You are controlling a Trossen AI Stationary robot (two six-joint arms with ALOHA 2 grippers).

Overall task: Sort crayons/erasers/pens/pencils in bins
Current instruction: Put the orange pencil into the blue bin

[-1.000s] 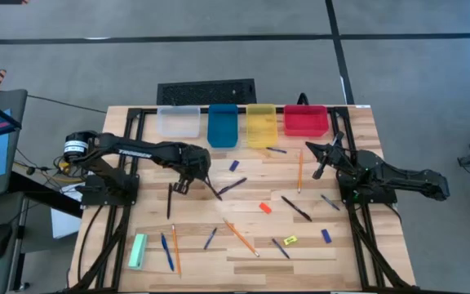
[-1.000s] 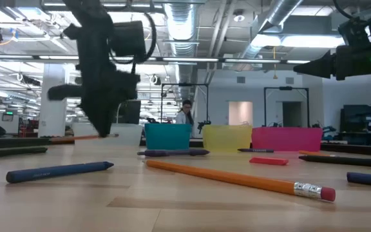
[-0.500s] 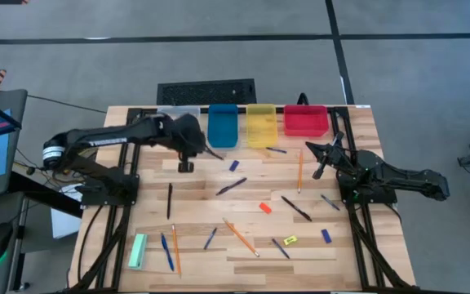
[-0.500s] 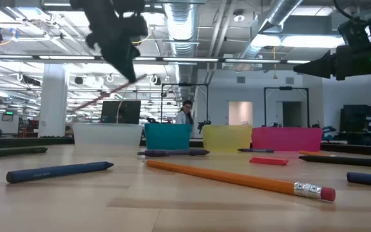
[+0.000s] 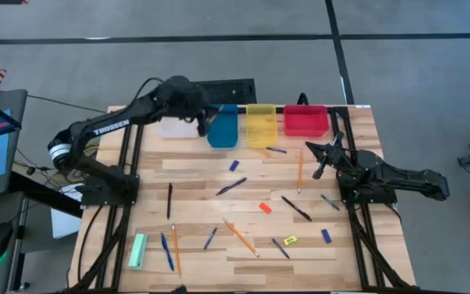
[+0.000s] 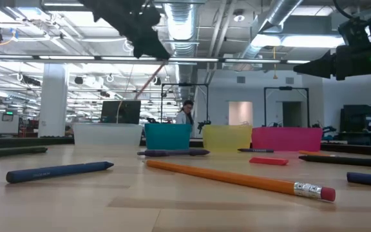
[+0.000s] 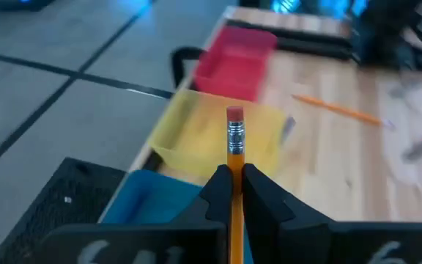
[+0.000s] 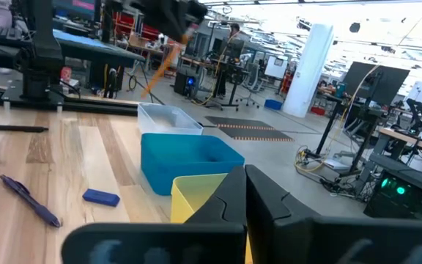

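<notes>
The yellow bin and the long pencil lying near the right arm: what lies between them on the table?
In the high view, a dark pen lies between the yellow bin and the pencil, just in front of the bin.

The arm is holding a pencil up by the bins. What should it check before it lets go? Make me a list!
1. Pencil held firmly: ok, the left gripper is shut on it, eraser end sticking out.
2. Gripper over a bin: ok, in the high view it hangs between the clear bin and the blue bin.
3. Which bin is straight under the pencil: cannot tell.
4. Blue bin has room: ok, the right wrist view shows it empty.
5. Other arm out of the way: ok, the right gripper waits apart, near the red bin.
6. Pencil low enough to drop gently: not ok, the low view shows it high above the bins.
</notes>
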